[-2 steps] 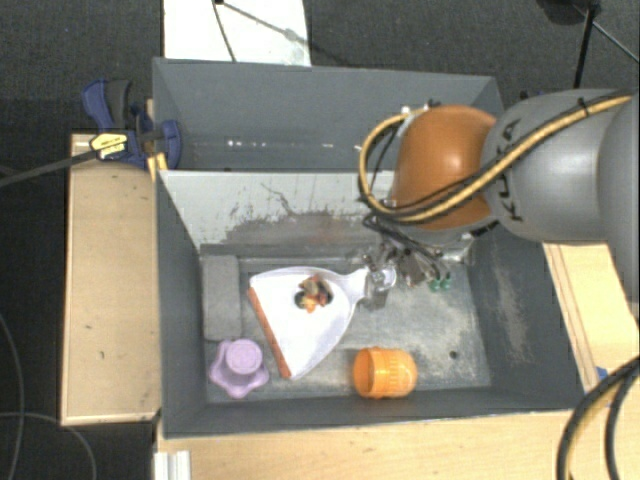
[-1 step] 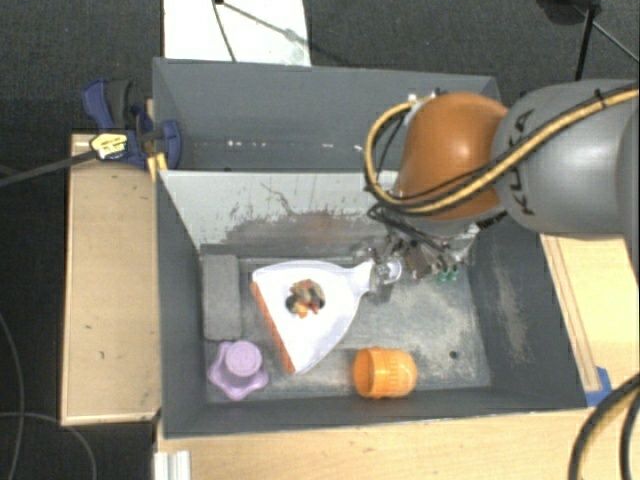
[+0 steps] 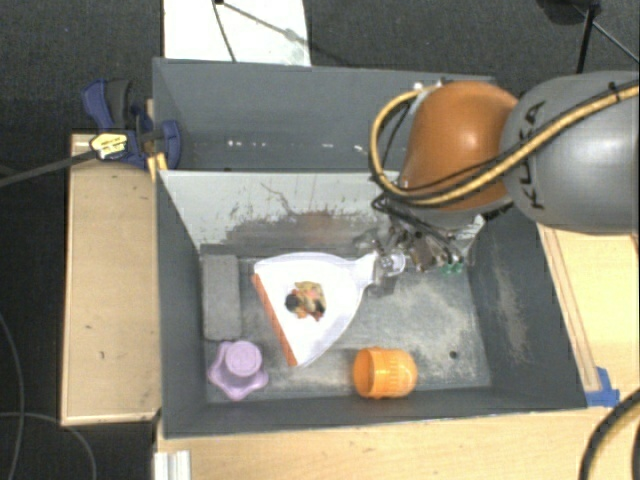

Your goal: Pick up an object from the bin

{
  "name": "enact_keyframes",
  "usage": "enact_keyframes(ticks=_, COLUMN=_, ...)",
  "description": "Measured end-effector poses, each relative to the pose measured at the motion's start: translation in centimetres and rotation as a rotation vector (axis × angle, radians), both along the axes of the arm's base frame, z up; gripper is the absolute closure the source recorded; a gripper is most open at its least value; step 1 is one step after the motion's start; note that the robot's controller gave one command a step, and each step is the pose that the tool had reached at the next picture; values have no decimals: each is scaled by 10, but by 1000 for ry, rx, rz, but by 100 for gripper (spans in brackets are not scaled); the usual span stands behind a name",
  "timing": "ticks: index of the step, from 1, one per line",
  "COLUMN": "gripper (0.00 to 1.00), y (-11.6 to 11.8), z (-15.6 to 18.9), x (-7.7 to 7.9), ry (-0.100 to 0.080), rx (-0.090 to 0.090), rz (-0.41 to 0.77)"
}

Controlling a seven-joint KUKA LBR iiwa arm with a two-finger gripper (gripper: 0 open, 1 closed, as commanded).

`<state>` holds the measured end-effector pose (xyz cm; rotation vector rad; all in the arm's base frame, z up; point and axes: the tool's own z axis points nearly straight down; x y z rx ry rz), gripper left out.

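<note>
White wedge-shaped card point(image 3: 318, 308) with an orange edge is lying at the centre of the grey metal bin point(image 3: 445, 313). The end effector point(image 3: 385, 266) is hanging at its 2 o'clock corner; whether wide or narrow, I cannot tell. An orange ribbed cap point(image 3: 384, 372) is resting at 5 o'clock.

A grey block point(image 3: 222, 296) lies beside a lilac knobbed cap point(image 3: 238, 368), an orange cylinder point(image 3: 384, 372) well apart.
</note>
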<state>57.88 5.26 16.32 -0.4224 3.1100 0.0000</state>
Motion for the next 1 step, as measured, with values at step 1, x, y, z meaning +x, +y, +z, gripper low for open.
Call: enact_keyframes(ticks=1, gripper=100, y=0, z=10, x=1, ry=-4, rx=0, rz=0)
